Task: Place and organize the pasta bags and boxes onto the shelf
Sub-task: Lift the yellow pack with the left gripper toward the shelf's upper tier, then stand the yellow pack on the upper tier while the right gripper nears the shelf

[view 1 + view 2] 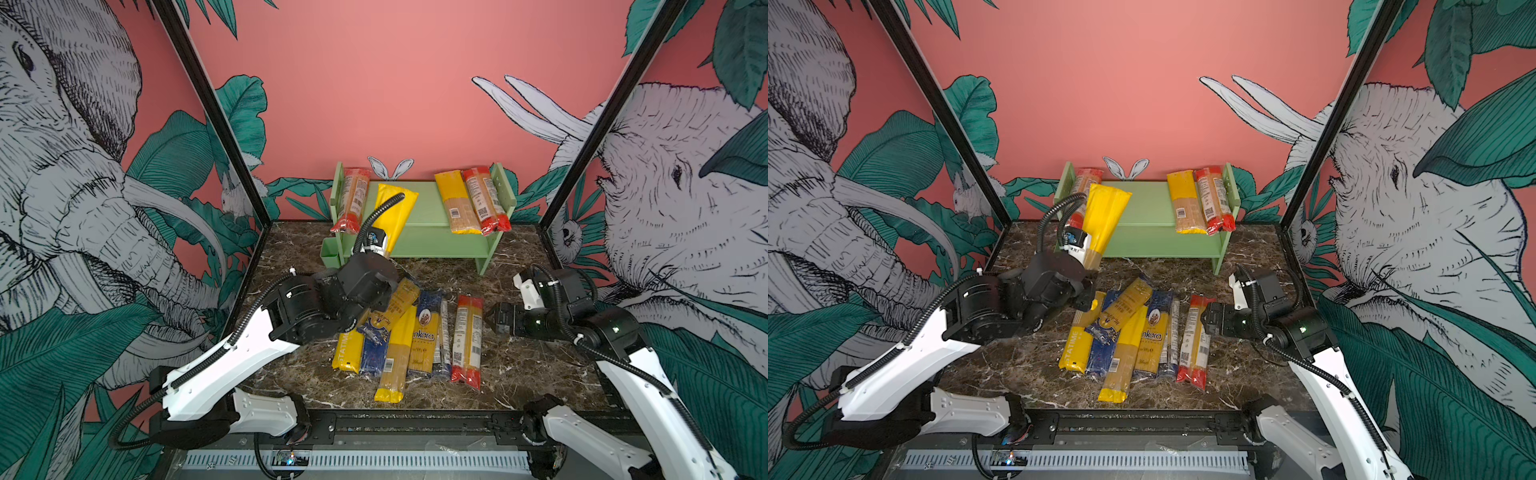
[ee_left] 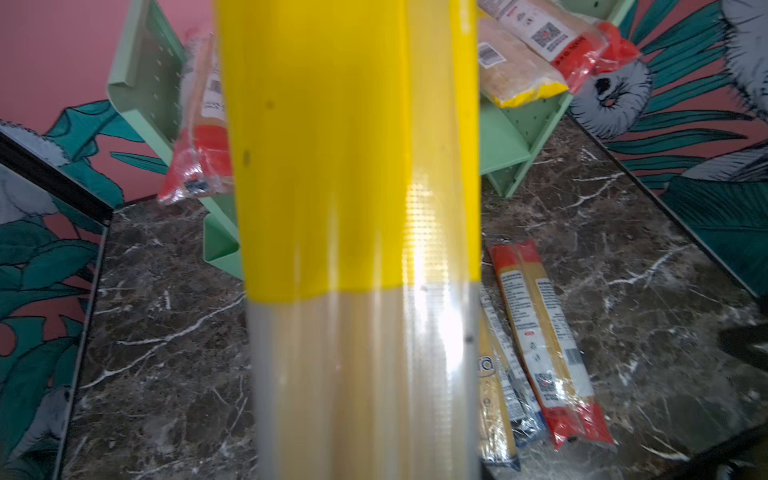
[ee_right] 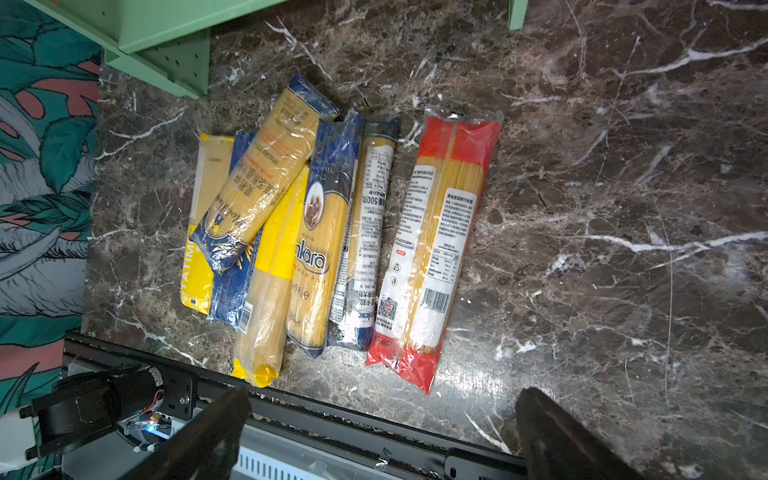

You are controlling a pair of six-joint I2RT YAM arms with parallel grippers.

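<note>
The yellow packet (image 1: 395, 210) was held clamped at its clear lower end by the left gripper (image 1: 379, 248). It was tilted toward 1 o'clock before the shelf (image 1: 432, 245), which stood at 12 o'clock on the table (image 1: 532, 365). The top board (image 1: 428, 197) was bare in the middle, with a red-ended packet (image 1: 353, 199) at its 9 o'clock end and the right pair (image 1: 484, 199) at 3 o'clock. The step would best be done with the packet raised clear of the board's edge, turned parallel to its neighbours, laid just beside the 9 o'clock one, and released only once supported. The right gripper (image 1: 491, 319) hung with its jaws wide and empty at 3 o'clock of the pile (image 1: 399, 332).
</note>
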